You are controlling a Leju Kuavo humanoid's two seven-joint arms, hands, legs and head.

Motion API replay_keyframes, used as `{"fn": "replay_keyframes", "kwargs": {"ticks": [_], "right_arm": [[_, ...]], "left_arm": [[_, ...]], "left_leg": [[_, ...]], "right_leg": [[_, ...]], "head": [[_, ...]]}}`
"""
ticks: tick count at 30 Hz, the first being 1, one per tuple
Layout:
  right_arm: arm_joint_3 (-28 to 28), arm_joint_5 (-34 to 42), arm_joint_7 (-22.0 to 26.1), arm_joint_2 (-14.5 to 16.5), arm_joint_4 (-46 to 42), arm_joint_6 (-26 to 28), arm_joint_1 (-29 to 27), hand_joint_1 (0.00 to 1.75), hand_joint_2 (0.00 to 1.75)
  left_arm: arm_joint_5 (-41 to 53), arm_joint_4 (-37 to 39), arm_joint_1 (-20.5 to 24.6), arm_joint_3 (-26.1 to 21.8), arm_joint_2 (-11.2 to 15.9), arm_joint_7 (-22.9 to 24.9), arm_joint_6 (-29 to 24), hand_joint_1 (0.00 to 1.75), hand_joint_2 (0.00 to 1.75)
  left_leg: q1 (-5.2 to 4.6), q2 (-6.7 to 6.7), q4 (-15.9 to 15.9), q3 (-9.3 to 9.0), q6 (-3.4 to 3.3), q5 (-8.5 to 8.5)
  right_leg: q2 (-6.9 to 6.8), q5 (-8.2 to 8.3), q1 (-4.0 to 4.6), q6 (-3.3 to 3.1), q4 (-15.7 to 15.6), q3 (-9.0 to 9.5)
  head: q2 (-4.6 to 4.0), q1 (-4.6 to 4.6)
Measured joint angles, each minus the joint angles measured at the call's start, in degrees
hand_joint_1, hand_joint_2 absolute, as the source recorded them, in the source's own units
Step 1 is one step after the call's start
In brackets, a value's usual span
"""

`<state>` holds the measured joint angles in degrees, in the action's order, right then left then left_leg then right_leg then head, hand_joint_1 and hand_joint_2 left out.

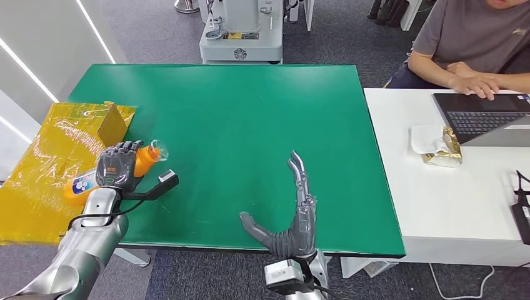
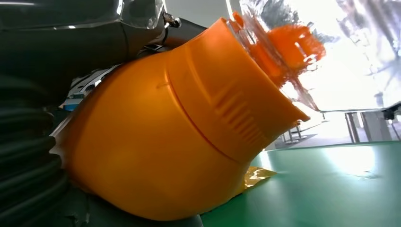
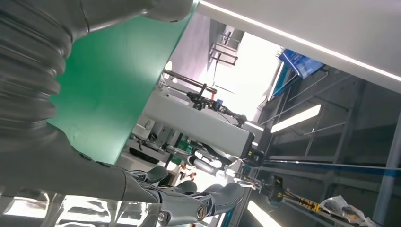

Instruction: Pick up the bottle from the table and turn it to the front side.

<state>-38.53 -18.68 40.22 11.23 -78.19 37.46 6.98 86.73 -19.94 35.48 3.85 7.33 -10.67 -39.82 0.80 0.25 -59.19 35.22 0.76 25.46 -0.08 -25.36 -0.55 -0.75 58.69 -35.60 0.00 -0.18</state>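
My left hand (image 1: 117, 166) wraps the orange bottle (image 1: 145, 159), held lying sideways w/ its clear cap end toward the green table (image 1: 250, 119) centre, just above the table's left edge. My right hand (image 1: 294, 215) hangs spread, holding nothing, over the table's near edge.

Left hand (image 1: 117, 165) clenched, right hand (image 1: 295, 212) spread.

Both arms are silver metal with smooth, rounded segments, and each ends in a dark grey hand with segmented fingers: the left hand (image 1: 116, 166) and the right hand (image 1: 292, 212). A black cable loops along the left forearm just below the left hand. A small silver-and-white camera block sits at the right wrist, with a grey ribbed cover behind the hand
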Motion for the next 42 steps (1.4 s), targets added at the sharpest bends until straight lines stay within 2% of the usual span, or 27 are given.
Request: {"fn": "replay_keyframes", "kwargs": {"ticks": [9, 27, 36, 42], "right_arm": [[-2.3, 3.0, 0.0, -0.7, 0.5, 0.1, 1.0, 0.00, 1.75], [-5.3, 6.0, 0.0, -1.1, 2.2, 0.0, 2.7, 0.00, 1.75], [-7.1, 7.9, 0.0, -1.6, 2.7, 1.0, 3.5, 0.00, 1.75], [-8.0, 8.7, 0.0, -1.7, 2.9, 1.2, 3.9, 0.00, 1.75]], "left_arm": [[0.0, 0.4, -0.3, 1.5, -0.9, -3.6, 0.0, 1.75, 1.75], [-0.1, -0.1, -3.5, 2.0, -1.3, -6.0, -0.3, 1.75, 1.75], [0.0, 0.7, -4.0, 4.2, -1.1, 0.1, -0.3, 1.75, 1.75], [0.0, 0.6, -4.2, 9.4, -0.4, 3.9, -0.3, 1.75, 1.75]], "left_leg": [[0.00, 0.01, 0.0, 0.01, 0.00, 0.01], [0.00, 0.01, 0.0, 0.00, 0.01, 0.01], [0.00, 0.00, 0.0, 0.00, 0.00, 0.01], [0.00, 0.00, 0.0, 0.00, 0.01, 0.01]], "right_leg": [[0.01, -0.01, 0.00, 0.00, 0.0, 0.00], [0.01, -0.01, 0.00, 0.00, 0.0, 0.00], [0.00, 0.00, 0.00, 0.00, 0.0, 0.00], [0.00, 0.00, 0.00, 0.00, 0.0, 0.00]], "head": [[0.00, 0.01], [0.00, 0.01], [0.00, 0.00], [0.00, 0.00]]}}
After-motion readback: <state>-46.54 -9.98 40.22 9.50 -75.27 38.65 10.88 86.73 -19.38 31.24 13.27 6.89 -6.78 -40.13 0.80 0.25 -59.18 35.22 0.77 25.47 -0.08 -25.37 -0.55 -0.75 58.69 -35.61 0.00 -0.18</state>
